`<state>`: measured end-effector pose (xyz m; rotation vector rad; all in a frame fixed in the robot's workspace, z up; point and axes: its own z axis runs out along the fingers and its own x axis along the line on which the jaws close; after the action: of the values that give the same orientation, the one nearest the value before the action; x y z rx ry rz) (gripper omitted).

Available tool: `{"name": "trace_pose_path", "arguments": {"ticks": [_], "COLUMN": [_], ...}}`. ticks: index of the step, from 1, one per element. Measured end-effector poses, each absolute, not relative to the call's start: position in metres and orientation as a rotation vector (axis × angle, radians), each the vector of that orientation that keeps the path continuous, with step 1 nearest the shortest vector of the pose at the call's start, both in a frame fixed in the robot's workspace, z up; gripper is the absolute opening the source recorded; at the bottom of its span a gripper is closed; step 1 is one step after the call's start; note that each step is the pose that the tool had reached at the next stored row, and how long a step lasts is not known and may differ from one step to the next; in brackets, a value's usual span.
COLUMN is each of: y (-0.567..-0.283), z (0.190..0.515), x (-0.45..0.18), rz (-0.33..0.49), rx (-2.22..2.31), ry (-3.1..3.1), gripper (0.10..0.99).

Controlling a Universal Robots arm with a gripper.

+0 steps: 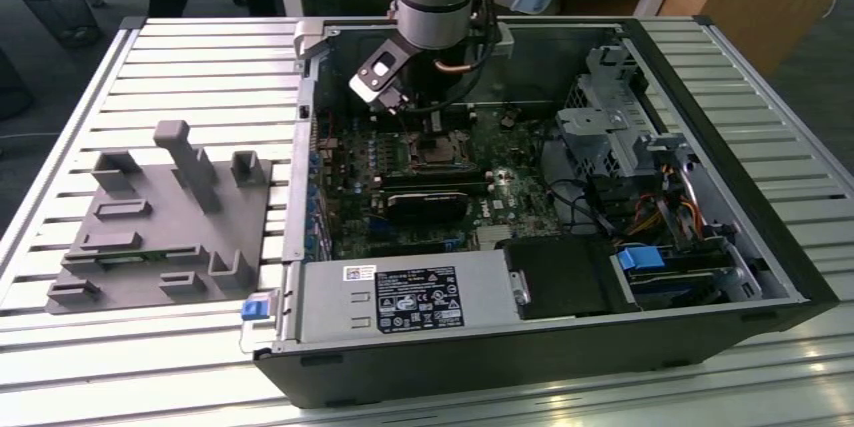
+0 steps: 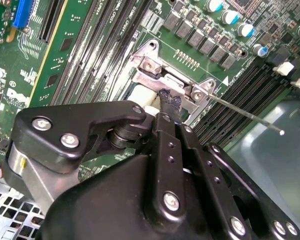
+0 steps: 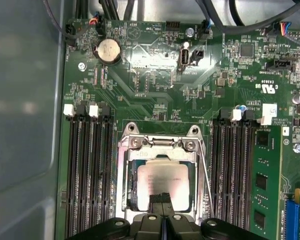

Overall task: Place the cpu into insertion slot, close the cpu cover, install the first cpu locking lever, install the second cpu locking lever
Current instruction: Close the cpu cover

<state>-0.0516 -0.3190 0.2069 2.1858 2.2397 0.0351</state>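
green board (image 3: 155, 100): closed jaws over cpu (image 3: 165, 177)

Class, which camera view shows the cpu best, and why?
The first wrist view: the cpu faces the camera, its silver top mostly unobstructed. In the exterior view it is a small, far-off square; in the second wrist view the gripper blocks most of it.

Silver-grey cpu (image 3: 162, 176), silvery cpu cover (image 3: 160, 143), green circuit board (image 3: 155, 95), black gripper (image 3: 160, 198)
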Motion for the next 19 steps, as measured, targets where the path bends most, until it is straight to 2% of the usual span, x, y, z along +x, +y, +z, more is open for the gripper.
{"name": "trace_pose_path", "arguments": {"ticks": [10,19], "y": [-0.319,-0.319], "z": [0.201,0.212], "x": [-0.054,-0.054], "rz": [0.035,0.036], "rx": [2.186,2.186], "ry": [2.24,2.24], "gripper": [0.106,0.106]}}
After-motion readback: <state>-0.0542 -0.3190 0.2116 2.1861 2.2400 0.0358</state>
